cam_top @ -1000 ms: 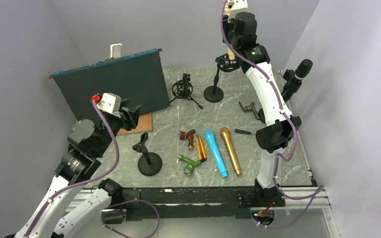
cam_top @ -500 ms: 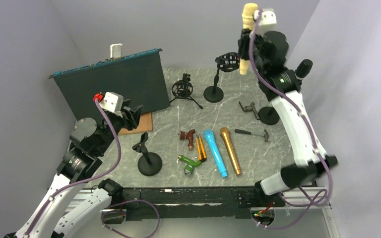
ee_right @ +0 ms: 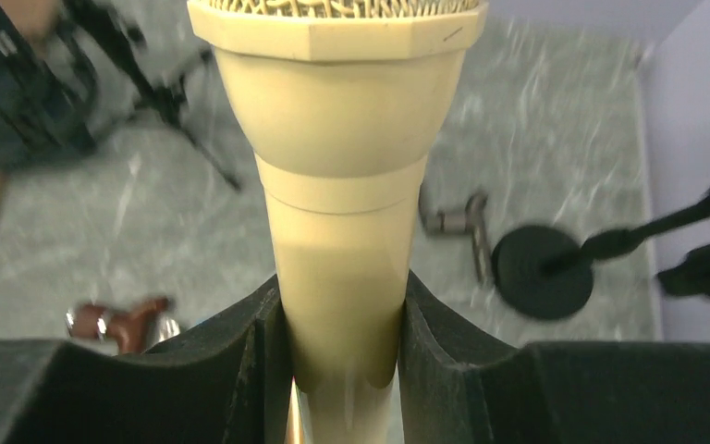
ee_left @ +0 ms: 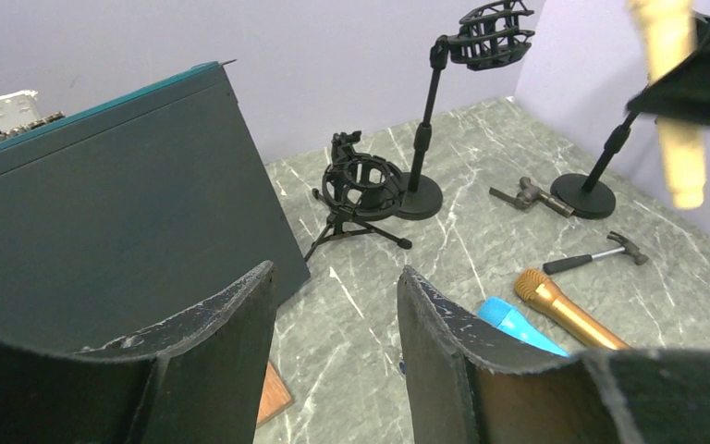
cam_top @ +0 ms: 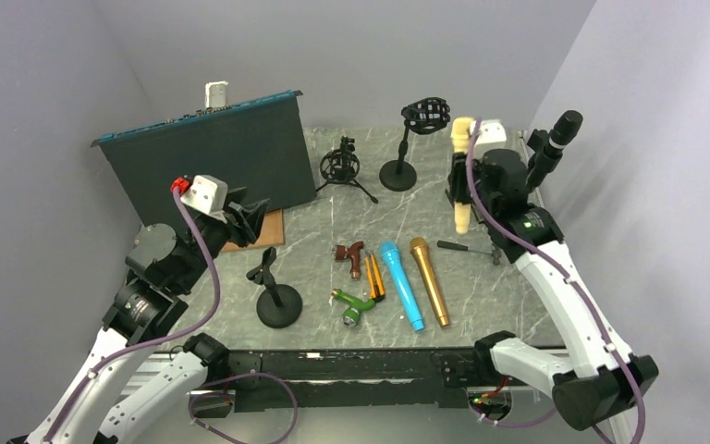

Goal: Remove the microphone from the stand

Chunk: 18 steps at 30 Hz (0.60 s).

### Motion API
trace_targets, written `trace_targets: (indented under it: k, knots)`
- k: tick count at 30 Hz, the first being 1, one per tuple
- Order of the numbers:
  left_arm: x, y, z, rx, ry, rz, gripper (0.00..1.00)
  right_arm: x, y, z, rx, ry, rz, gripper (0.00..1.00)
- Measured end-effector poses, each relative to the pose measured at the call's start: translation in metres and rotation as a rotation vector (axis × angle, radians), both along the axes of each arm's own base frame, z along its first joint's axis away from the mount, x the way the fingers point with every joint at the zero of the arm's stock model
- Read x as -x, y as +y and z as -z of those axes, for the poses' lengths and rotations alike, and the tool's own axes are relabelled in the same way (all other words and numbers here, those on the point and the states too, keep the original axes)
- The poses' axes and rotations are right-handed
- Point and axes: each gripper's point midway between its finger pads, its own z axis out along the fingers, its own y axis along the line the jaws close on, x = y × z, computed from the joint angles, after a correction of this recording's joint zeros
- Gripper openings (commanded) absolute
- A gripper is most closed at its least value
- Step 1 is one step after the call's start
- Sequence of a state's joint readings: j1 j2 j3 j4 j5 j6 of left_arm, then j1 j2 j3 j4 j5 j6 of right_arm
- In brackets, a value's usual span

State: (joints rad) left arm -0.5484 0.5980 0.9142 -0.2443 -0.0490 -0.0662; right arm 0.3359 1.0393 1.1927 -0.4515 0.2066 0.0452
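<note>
**Freed From Its Cradle**

Parked at 9 o'clock over the desk (cam_top: 397, 217) with left jaws apart, empty. Vacated at 12 o'clock, the stand (cam_top: 397, 175). Just brought down to 2 o'clock, upright, in right jaws clamped on the cream microphone (cam_top: 462, 139). Removal seemingly done; only setting down left.

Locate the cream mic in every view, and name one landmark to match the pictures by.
Top external: cream mic upright, right of centre, toward the back.
Left wrist: top right corner, cut off by the top edge.
Right wrist: dead centre, head at the top, filling the frame.
Shared landmark: black stand by the right wall, just right of the mic in the top and right wrist views.
</note>
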Motion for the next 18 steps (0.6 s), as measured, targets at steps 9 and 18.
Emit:
trace_targets:
  k: [9,18]
  knots:
    - [0.005,-0.002,-0.003,0.008,-0.011,0.015,0.55,0.028,0.042,0.140,-0.078,0.460,-0.141,0.02]
    - [0.003,-0.003,-0.001,0.003,-0.001,0.016,0.55,0.093,0.090,0.252,-0.063,0.887,-0.247,0.09]
